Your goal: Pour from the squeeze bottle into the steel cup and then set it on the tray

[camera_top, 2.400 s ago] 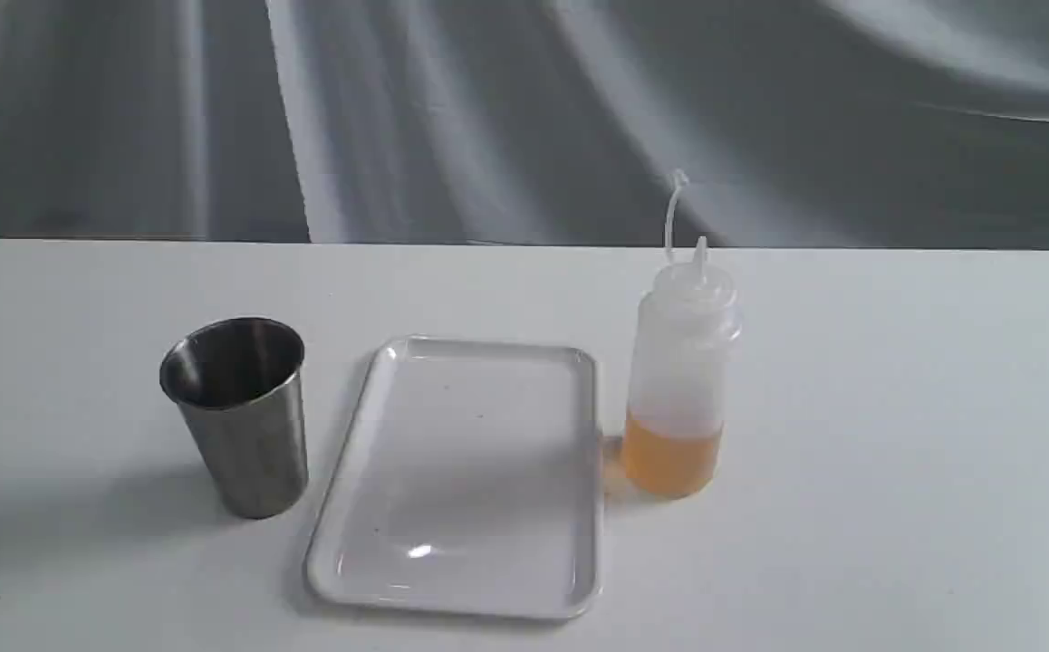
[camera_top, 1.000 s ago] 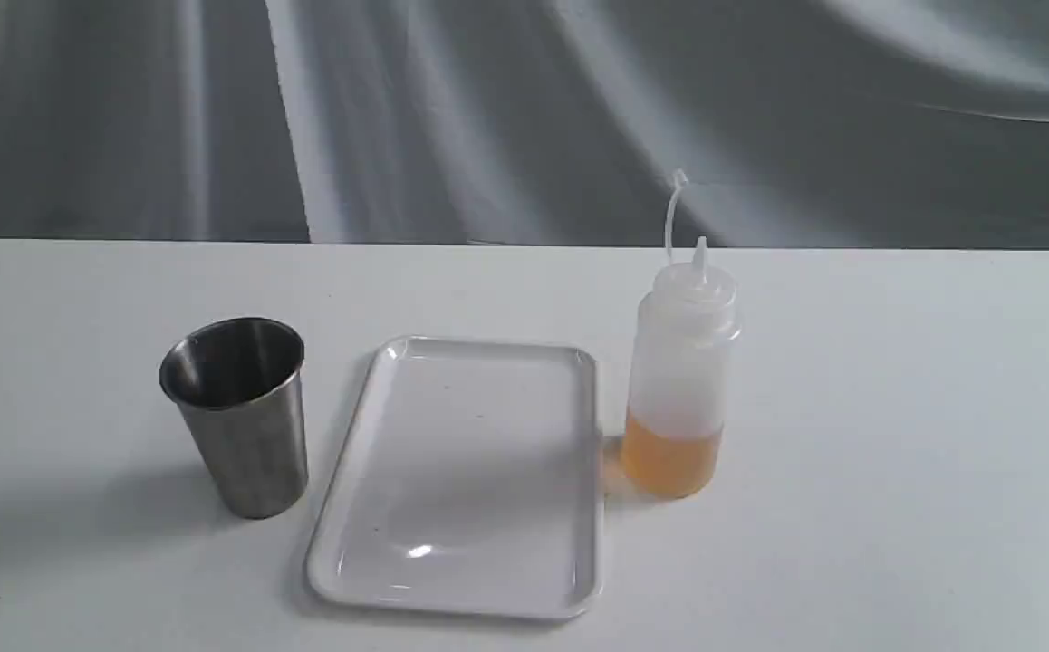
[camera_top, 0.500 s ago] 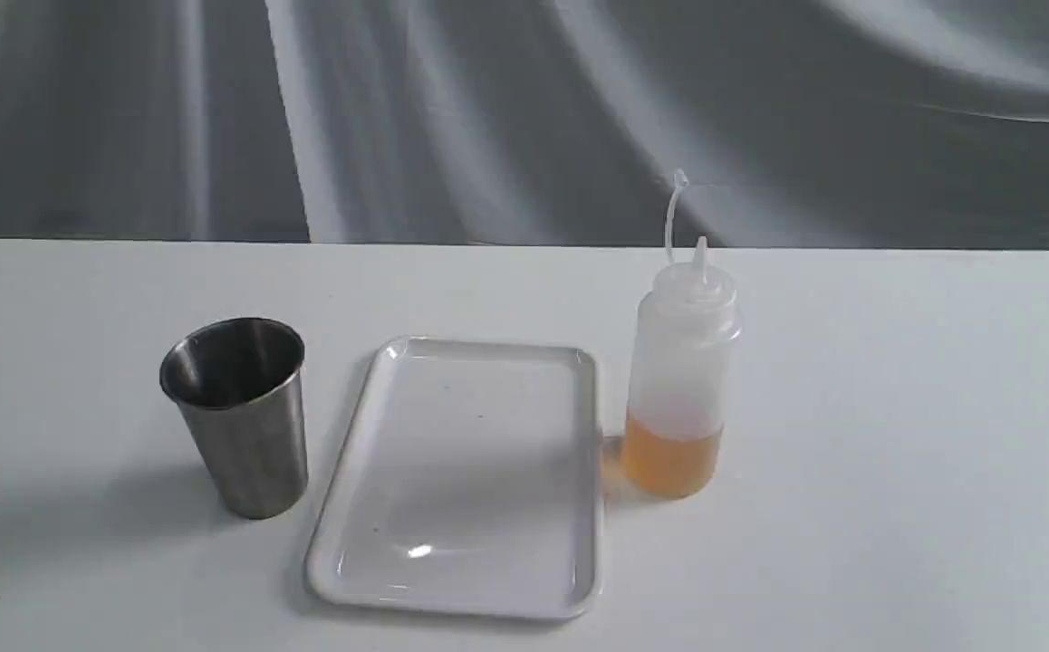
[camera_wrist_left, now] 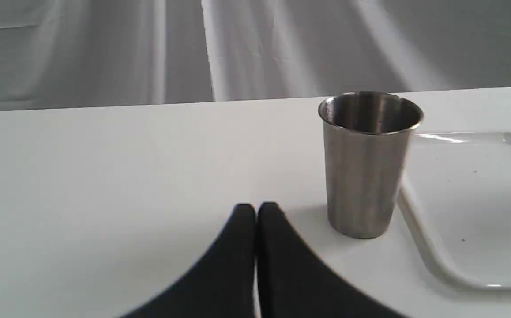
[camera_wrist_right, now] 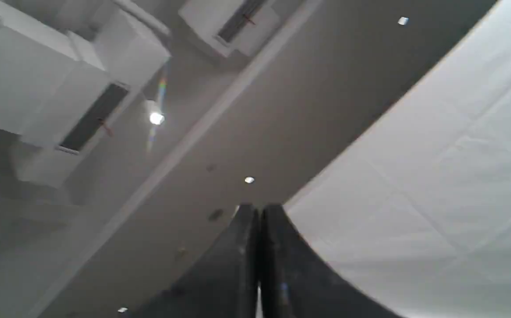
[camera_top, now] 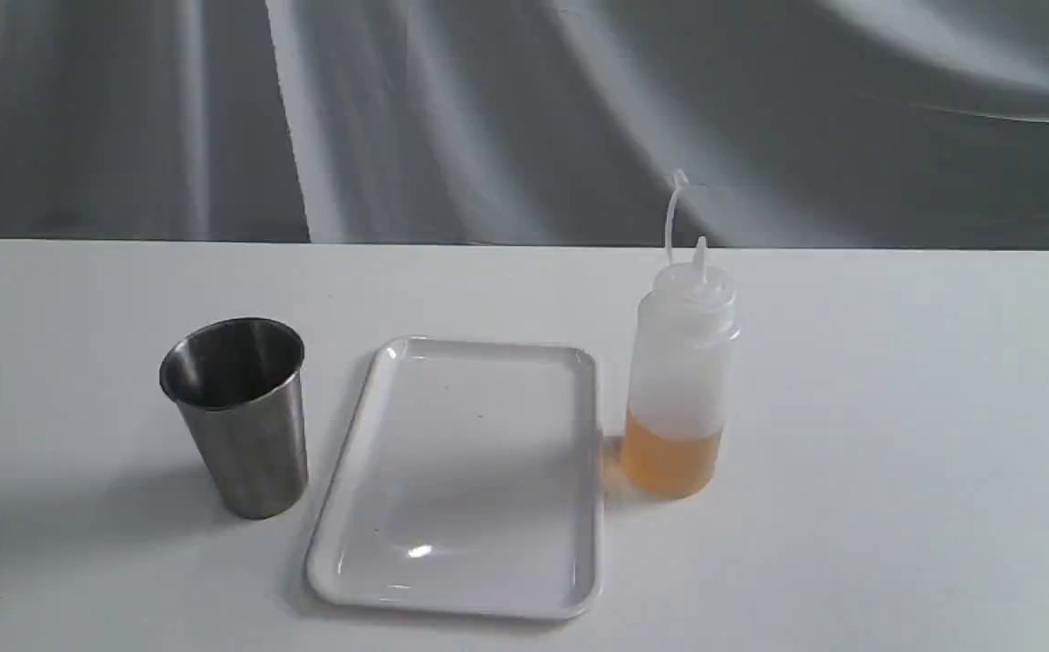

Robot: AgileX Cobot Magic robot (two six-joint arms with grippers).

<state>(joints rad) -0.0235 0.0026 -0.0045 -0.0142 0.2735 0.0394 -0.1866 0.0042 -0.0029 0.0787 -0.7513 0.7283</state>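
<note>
Well, you will find nothing changed on the table (camera_top: pixel 896 453) since the earlier exterior views: the squeeze bottle (camera_top: pixel 680 380), the steel cup (camera_top: pixel 239 417) and the tray (camera_top: pixel 470 471) stand exactly where they did half a second ago and before that.

In the exterior view the tray lies flat in the middle. The steel cup stands upright at its 9 o'clock, just beside the rim but apart from it. The squeeze bottle stands upright at the tray's 3 o'clock, close to the rim. Its cap strap curls up beside the nozzle, and amber liquid (camera_top: pixel 669 462) fills roughly its lowest third.

Your left hand (camera_wrist_left: pixel 256 212) is closed on nothing, its two black fingers (camera_wrist_left: pixel 238 247) pressed together, well above the bare table. Taking 12 o'clock as the way those fingers point, the steel cup (camera_wrist_left: pixel 366 176) sits near them at about 1 o'clock. It is not touching them, and the tray (camera_wrist_left: pixel 471 198) lies just beyond the cup on that same side.

Your right hand (camera_wrist_right: pixel 259 212) is likewise closed on nothing, with no gap between its fingers. It points up at the ceiling (camera_wrist_right: pixel 105 88) and a white cloth (camera_wrist_right: pixel 436 176), so you cannot tell from this where the bottle lies relative to it.

By count you have one squeeze bottle, one steel cup, one tray and two hands.
</note>
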